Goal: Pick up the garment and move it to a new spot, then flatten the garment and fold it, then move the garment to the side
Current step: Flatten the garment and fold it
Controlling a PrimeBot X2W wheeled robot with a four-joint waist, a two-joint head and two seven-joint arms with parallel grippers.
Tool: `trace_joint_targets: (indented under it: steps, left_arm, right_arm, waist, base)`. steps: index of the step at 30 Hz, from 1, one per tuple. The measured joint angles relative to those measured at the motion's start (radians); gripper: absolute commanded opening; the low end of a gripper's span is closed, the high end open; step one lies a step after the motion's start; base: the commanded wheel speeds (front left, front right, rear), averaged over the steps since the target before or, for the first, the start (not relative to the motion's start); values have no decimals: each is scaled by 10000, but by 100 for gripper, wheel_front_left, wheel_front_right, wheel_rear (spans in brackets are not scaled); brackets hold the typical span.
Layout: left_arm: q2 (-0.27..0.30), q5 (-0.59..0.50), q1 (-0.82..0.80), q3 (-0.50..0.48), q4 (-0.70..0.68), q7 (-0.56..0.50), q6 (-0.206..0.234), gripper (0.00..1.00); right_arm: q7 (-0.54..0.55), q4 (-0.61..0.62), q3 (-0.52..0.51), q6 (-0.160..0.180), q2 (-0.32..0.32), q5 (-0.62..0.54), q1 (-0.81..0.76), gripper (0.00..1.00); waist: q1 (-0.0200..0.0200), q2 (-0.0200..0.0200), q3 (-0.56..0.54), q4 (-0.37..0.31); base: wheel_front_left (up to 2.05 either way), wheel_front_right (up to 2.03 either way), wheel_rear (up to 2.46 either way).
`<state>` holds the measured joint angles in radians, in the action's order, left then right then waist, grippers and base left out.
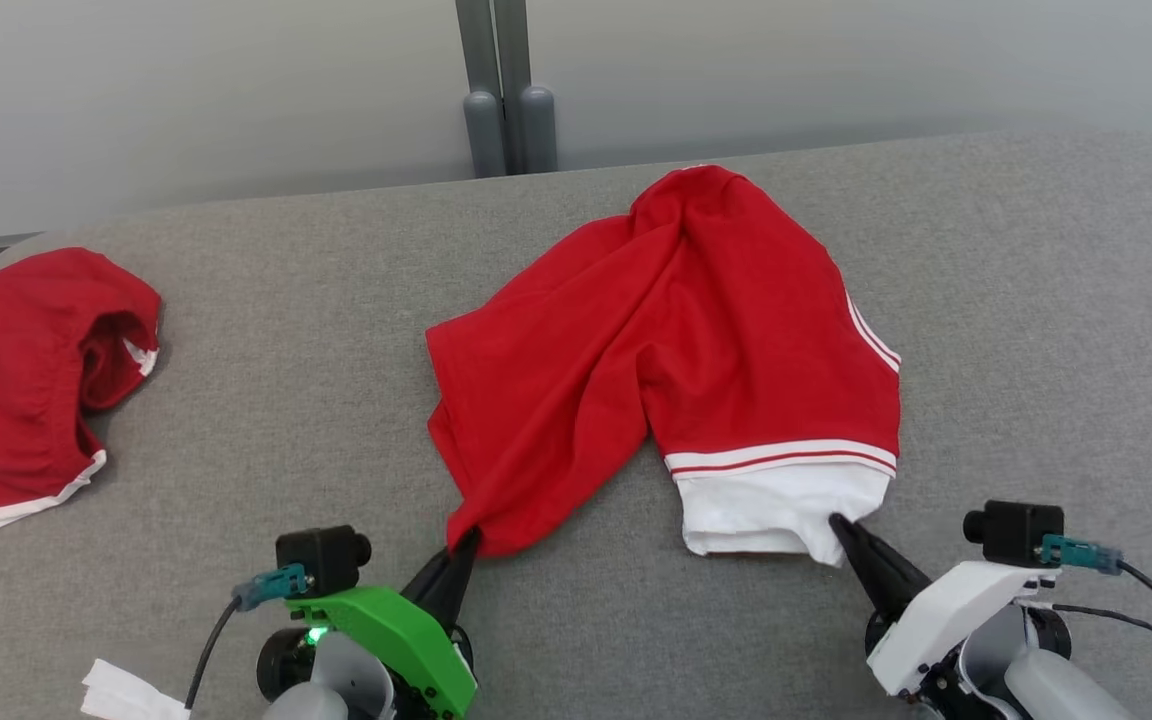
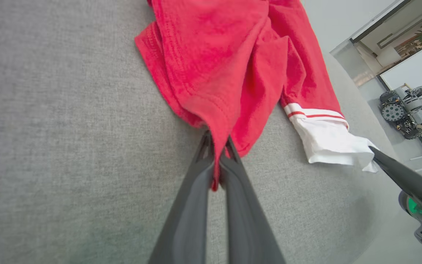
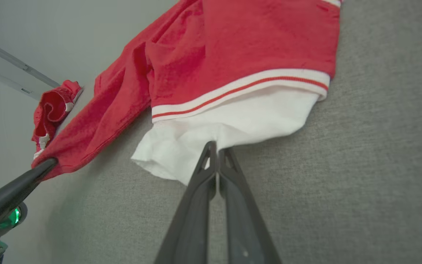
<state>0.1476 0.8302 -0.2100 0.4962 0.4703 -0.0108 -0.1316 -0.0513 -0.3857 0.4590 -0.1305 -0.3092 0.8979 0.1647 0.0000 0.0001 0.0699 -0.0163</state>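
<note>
Red garment [image 1: 696, 330] sits mid-table on the grey table [image 1: 266, 400], a bit right of centre and rumpled, not flat. Its long axis runs near-to-far: a bunched peak points at the far edge, and two lobes splay toward the robot in an inverted V.

- The near-left lobe is plain red and tapers to a corner.
- The near-right lobe ends in a white band with a thin red stripe, with white fabric below it. White side stripes run along its right edge.

Left pincer [image 1: 464, 548] is closed on the red corner of the near-left lobe. The left wrist view shows fabric pinched between the fingers [image 2: 203, 172], with a sliver poking out below the tips.

Right pincer [image 1: 841, 525] is closed on the near edge of the white fabric. In the right wrist view the tips meet right at the white hem, with cloth between them.

Both gripped corners are low, at or just off the table surface. The rest of the garment lies on the table.

A second red garment [image 1: 16, 380] with white trim is heaped at the far left edge, well apart from the first. Two grey posts [image 1: 506, 120] stand behind the table.
</note>
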Motion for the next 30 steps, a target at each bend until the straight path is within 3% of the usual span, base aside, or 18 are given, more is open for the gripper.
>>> trace_joint_targets:
  steps: [6,11,21,30]
  left_arm:
    - [393,-403,-15,-150,-953,704,86,0]
    - [917,-989,-942,-184,-1555,692,163,0]
    - [2151,-2337,-6096,180,-711,-257,69,0]
    - [2508,-2157,-10905,779,359,-174,21,0]
  right_arm:
    - [-1229,999,226,0,-518,77,255,0]
    - [-1507,1279,372,0,-761,205,1383,0]
    - [-1701,1154,941,0,-1492,746,6435,0]
    - [-1294,-403,1221,0,-1850,1732,11734,0]
  waist:
    - [0,0,-36,1]
    - [0,0,216,-3]
    - [0,0,1818,121]
    - [1,-1,3777,249]
  base:
    - [0,0,0]
    - [0,0,0]
    - [0,0,0]
    - [0,0,0]
